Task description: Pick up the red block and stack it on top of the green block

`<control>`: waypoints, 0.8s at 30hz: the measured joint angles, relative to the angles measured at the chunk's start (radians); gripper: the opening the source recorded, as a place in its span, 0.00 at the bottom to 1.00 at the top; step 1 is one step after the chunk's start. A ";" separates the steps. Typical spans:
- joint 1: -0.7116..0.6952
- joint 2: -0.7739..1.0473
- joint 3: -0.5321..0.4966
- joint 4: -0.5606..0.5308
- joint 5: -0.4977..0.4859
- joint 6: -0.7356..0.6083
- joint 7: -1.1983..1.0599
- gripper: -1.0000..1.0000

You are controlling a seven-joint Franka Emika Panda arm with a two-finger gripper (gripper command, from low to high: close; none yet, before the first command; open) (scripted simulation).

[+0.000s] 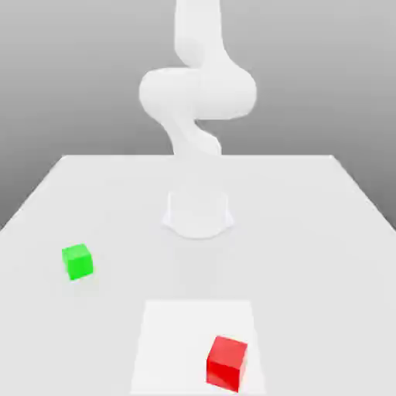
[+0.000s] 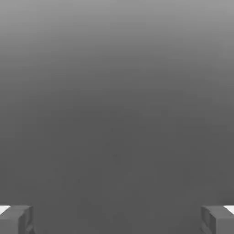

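Red block (image 1: 227, 363), the cube to be lifted, lies well away from the gripper (image 2: 117, 219), whose two grey fingertips (image 2: 16, 219) stand at opposite edges of the hand view, spread wide apart with nothing between them. Behind the fingers that view gives a plain grey ground, darker toward the fingertips, with no object in it. In the exterior view the white Panda arm (image 1: 197, 89) rises from its round base (image 1: 198, 213) at the middle of the white table (image 1: 309, 232), curls through a thick bend and runs out of the top of the picture. Near the front edge of the table, a paler square patch (image 1: 174, 340) marks the surface, and the red block sits on the near right part of that patch, turned slightly so that one corner faces the camera. Farther back and toward the exterior view's left, the green block (image 1: 77, 261) rests flat on the bare table, off the patch, well apart from the red block and from the arm's base. Both cubes are plain and matte; no lettering, label or brand mark can be read on them, on the arm or on the table.
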 joint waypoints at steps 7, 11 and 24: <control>-0.001 0.260 0.025 -0.054 0.039 0.103 0.085 0.50; -0.003 0.405 0.044 -0.085 0.047 0.161 0.142 0.50; 0.029 0.876 0.056 -0.181 -0.034 0.354 0.401 0.50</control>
